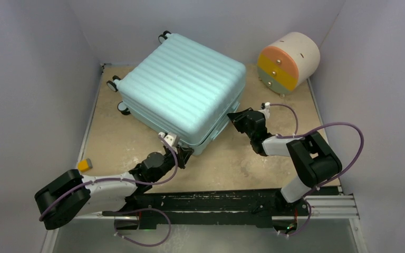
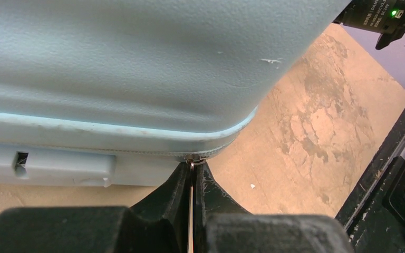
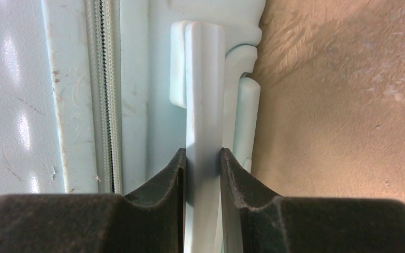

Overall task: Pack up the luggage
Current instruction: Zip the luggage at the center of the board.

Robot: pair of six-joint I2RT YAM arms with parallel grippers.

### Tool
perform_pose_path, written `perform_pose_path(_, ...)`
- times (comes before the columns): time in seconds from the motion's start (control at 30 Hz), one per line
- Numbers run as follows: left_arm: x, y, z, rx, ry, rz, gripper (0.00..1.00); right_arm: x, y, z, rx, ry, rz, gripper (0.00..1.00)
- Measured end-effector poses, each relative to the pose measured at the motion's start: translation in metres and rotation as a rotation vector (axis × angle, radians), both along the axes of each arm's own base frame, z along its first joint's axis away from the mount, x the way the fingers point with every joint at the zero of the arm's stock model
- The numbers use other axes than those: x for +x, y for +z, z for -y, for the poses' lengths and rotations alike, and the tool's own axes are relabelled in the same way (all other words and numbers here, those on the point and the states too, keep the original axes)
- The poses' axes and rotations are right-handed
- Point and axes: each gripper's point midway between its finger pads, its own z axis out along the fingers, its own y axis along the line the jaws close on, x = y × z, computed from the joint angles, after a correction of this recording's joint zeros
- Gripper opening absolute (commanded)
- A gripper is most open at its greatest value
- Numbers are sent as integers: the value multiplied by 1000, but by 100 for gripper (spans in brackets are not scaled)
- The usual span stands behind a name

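Observation:
The luggage (image 1: 182, 84), a pale teal ribbed hard-shell suitcase, lies flat and closed on the tan tabletop. At its near corner my left gripper (image 1: 182, 154) is shut on the thin metal zipper pull (image 2: 192, 164), right under the shell's rounded edge (image 2: 137, 79). My right gripper (image 1: 234, 117) is at the suitcase's right side. In the right wrist view this gripper (image 3: 204, 158) is shut on the pale teal carry handle (image 3: 204, 89), with the closed zipper line (image 3: 105, 95) running just left of it.
A round cream drawer unit (image 1: 289, 62) with orange, yellow and green fronts stands upright at the back right. A small orange and grey block (image 1: 85, 165) sits near the left edge. White walls enclose the table; a black rail (image 1: 216, 203) runs along the front.

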Motion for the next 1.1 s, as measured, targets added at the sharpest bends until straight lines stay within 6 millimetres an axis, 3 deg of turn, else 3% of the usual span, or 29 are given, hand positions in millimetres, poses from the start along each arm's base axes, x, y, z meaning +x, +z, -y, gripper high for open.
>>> perform_pose_path(0.63, -18, 2, -11, 15, -21, -7, 0, -5, -1, -17, 44, 31, -8, 0)
perform_pose_path(1.1, -23, 1, 5, 171, -39, 46, 0, -5, -1, -20, 67, 37, -1, 0)
